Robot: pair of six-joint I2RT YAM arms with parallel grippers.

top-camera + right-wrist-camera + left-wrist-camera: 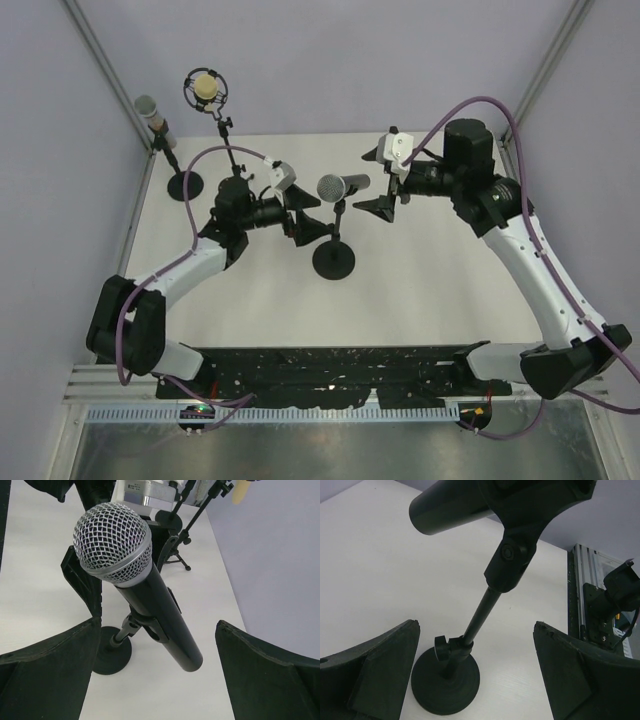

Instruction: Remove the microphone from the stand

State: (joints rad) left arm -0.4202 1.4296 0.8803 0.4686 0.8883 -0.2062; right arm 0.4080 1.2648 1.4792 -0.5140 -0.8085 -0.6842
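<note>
White table [430, 300] under me, both arms reaching in toward its middle - left arm [190, 265] from one side, right arm [530, 260] from the other. Between them stands the desk stand [334, 258]: round black base flat on the table, thin pole tilted, clip at the top. The microphone [343, 185] sits in that clip, lying nearly level, its silver mesh grille toward my left side and the black tail toward my right.

My left gripper [310, 214] is spread wide, down low by the pole. In its wrist view the pole rises between the two fingers, clear of both. My right gripper [373, 180] is spread wide too, up at microphone height, just off the tail - the black body points down between the fingers in that wrist view, and I see no contact on either side.

Far back left, well apart: a shock-mounted microphone [205, 88] and a grey-headed microphone [148, 106], each on its own stand.
</note>
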